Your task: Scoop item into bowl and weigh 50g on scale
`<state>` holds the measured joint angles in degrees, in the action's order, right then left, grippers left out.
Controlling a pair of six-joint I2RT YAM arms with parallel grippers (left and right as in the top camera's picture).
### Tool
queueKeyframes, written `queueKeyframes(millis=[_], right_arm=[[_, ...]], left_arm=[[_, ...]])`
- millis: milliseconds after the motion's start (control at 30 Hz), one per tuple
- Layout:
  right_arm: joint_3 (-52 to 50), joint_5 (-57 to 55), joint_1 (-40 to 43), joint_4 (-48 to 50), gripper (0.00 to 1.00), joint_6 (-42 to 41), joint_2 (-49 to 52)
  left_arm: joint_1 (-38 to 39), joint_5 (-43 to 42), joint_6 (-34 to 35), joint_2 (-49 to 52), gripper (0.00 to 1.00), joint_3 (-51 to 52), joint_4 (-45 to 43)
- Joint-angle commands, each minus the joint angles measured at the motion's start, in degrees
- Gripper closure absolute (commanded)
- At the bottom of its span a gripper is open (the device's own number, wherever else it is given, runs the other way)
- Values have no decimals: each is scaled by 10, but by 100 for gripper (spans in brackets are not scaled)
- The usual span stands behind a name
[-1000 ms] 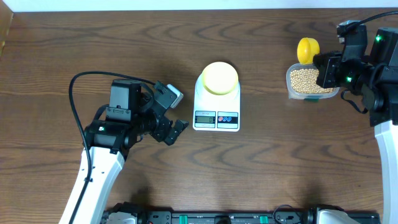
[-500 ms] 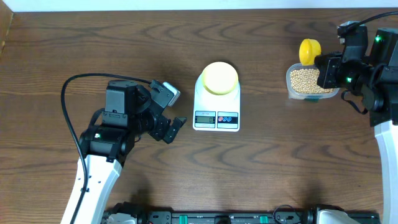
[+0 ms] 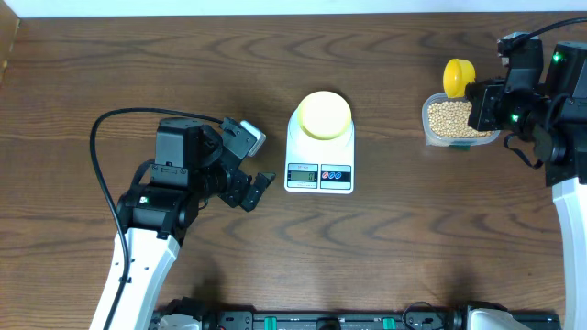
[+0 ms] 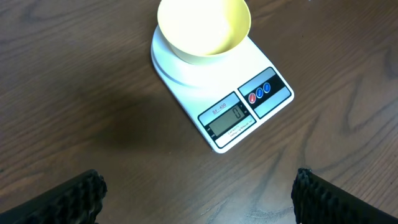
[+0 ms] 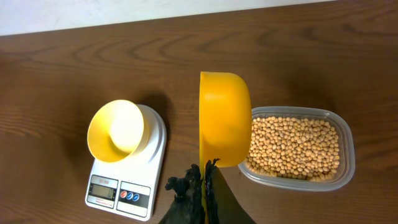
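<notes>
Right gripper [image 5: 205, 180] is clamped tight on the handle of the yellow scoop [image 5: 225, 118], which rises straight out of the jaws, its long axis in line with the fingers. The cup stands on edge: its rounded back is towards the beans [image 5: 292, 146] and its mouth faces the other way, so whether it carries anything cannot be told.

Just beside the cup, on the robot's right, lies the clear tub [image 5: 346, 149] with the beans spread in a flat layer. Its long axis runs left to right across the table. The scoop hangs by the tub's left end, above it and not dug in.

Further off, to the robot's left and well apart from the tub, the pale bowl [image 5: 116, 130] sits on the platform of the scale [image 5: 121, 190]. It is upright and looks empty. The scale's long axis runs near to far, with its display end towards the robot.

Left gripper [image 4: 202, 202] stands wide, holding nothing, on the scale's left. It is the nearer one to the bowl, yet the scoop is on the right arm. The carry will likely run leftward from tub to bowl.
</notes>
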<state>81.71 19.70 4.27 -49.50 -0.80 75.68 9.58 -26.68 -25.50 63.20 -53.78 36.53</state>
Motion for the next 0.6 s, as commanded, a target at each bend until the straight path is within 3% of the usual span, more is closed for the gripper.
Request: queueKeyframes(millis=[0,567], right_arm=[[11,-1,-2,-2,99,5,-10],[11,-1,-2,-2,99,5,-10]], left_arm=[[-3,-7,3,-3,3,1,-1],[-2,-29,-35,-4,2,1,7]])
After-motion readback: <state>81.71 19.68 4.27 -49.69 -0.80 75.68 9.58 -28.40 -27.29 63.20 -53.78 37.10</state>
